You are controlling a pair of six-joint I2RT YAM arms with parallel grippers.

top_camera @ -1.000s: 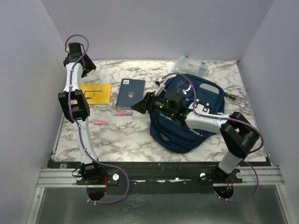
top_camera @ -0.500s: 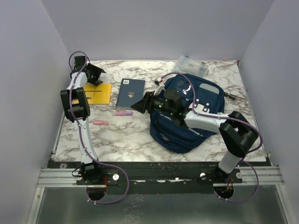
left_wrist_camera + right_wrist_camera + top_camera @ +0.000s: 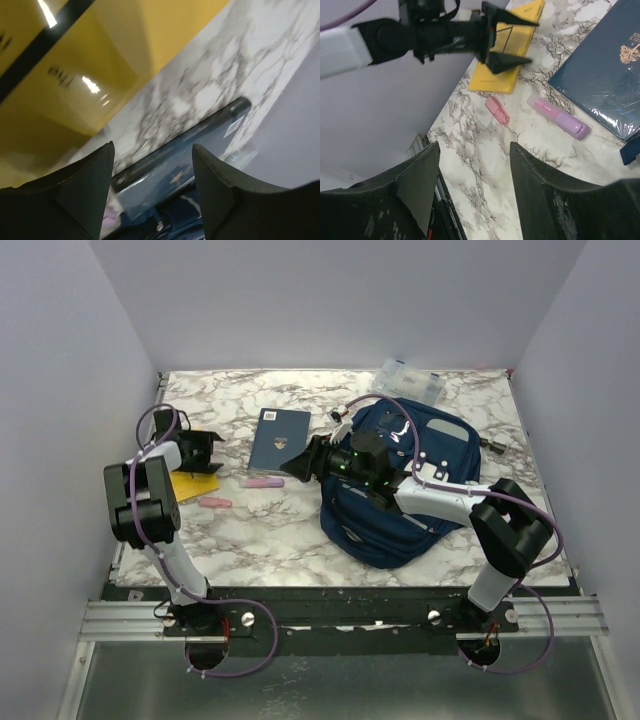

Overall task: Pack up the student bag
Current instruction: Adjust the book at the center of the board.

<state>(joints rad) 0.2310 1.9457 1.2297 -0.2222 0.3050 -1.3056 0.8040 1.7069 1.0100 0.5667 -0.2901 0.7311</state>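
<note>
- Lying on the right half of the marble table (image 3: 260, 540), the student bag (image 3: 440, 455) is a navy backpack with its front side up and a white logo showing on the pocket.
- Right arm reaches across the bag toward the left; the right gripper (image 3: 290, 466) sits just past the bag's left edge, above the near right corner of a dark blue booklet (image 3: 278, 438).
- Right gripper fingers are spread, with only table top between them in the right wrist view — nothing held.
- Left gripper (image 3: 213, 454) hovers low over the far end of a yellow booklet (image 3: 190, 486) at the left side of the table, well apart from the bag.
- Left gripper fingers are also spread and hold nothing; the left wrist view shows blue booklet and marble in the gap.
- Pink highlighter (image 3: 263, 482) lies on the marble just in front of the blue booklet, between the yellow booklet and the bag.
- Smaller pink item (image 3: 214, 502) — possibly an eraser — lies near the highlighter, apart from it, toward the near left.
- Clear plastic compartment box (image 3: 408, 381) rests at the far edge of the table, just behind the bag.
</note>
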